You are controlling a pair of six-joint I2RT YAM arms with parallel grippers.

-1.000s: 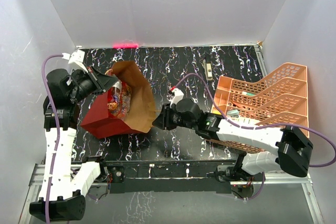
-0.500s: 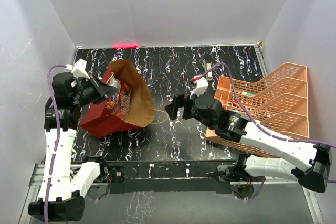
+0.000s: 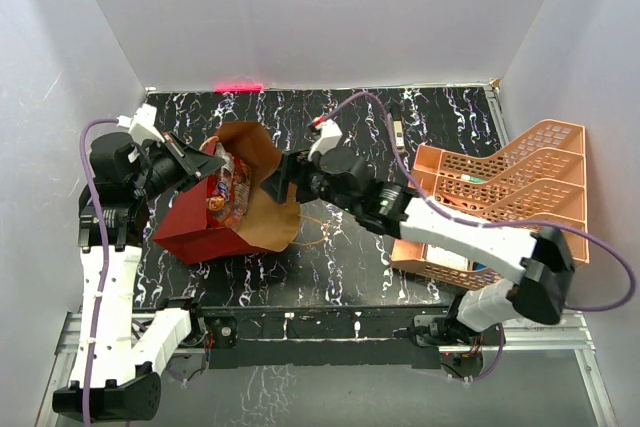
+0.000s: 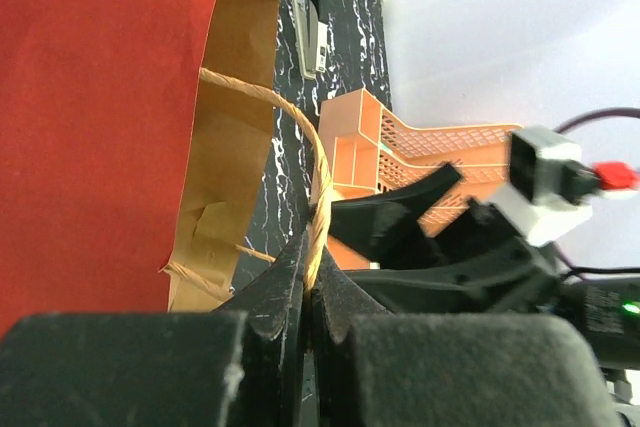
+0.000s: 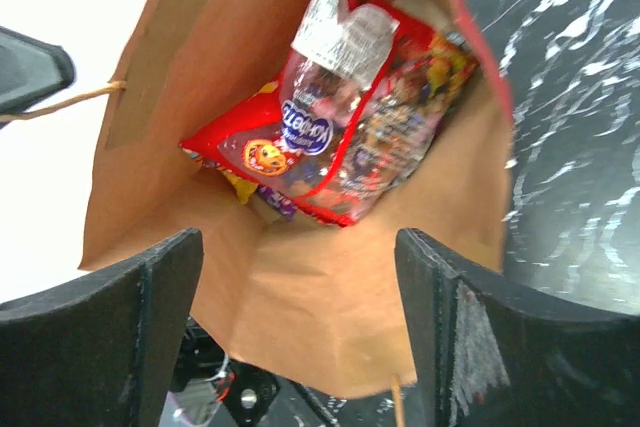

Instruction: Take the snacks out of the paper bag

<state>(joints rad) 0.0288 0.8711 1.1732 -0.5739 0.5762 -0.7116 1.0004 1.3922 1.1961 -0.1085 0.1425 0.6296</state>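
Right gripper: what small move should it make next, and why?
Probably ease the right gripper straight into the bag toward the red packet. Its jaws stand open at the mouth, the packet lies on top of the pile inside, and the left gripper, shut on the handle, holds the bag.

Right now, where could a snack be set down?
Bare table: the back strip between paper bag and black pen-like object, and the near strip in front of the bag. Crowded: the bag's mouth, where the right tool hovers, and beside the peach tray.
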